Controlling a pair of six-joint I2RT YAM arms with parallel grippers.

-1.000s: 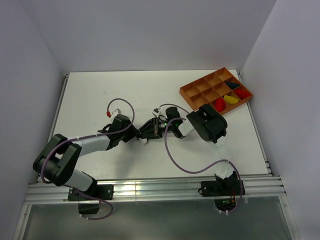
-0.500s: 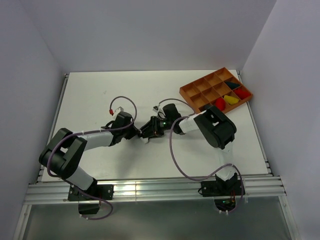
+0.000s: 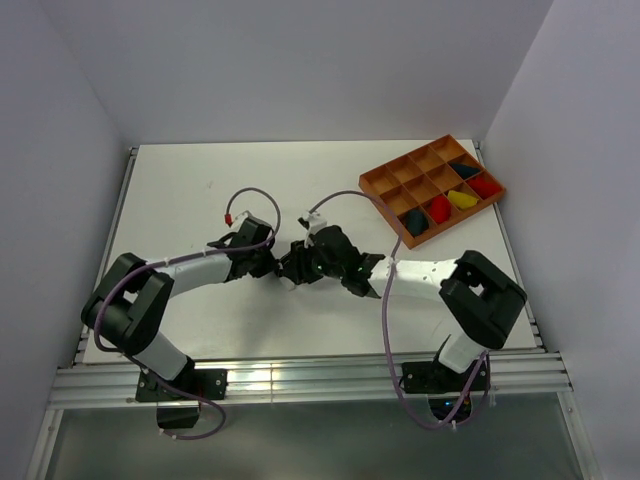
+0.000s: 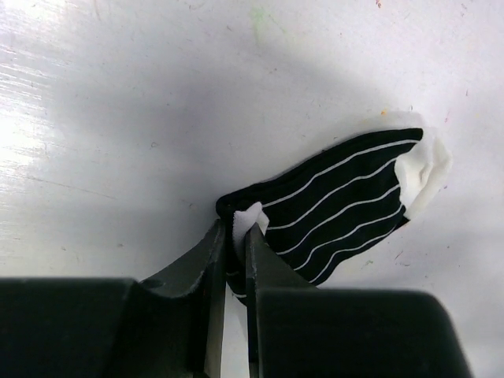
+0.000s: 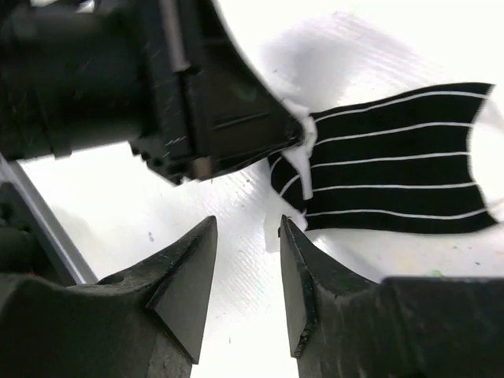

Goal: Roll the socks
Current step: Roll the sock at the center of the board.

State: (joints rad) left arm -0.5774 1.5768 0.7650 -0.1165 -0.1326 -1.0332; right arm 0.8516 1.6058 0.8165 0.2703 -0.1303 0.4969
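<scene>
Top external view, near edge: the left arm [image 3: 190, 272] and the right arm [image 3: 430, 272] were seen bolted at the near edge of the white worktop [image 3: 200, 180], and both were bent inward toward its middle.
Left pincer [image 4: 236, 230]: it was seen closed on the near end of the striped sock [image 4: 339, 201], with a fold of white fabric pinched between its two fingers.
Right pincer [image 5: 248, 228]: its fingers were held spread with nothing between them. It was placed just beside the pinched end of the sock, facing the left pincer.
Striped sock: it was laid flat near the middle of the worktop. It was black with thin white lines, and its white toe was turned away from the left pincer.
Tray [image 3: 375, 182]: an orange compartmented tray was set at the far right of the worktop, well apart from the striped sock.
Tray, near row: a dark sock [image 3: 415, 222], a red sock [image 3: 438, 207], a yellow bundle [image 3: 461, 199] and a second red sock [image 3: 485, 185] were held one to a compartment.
Tray, next row back: a dark blue sock [image 3: 463, 170] was kept in one compartment.
</scene>
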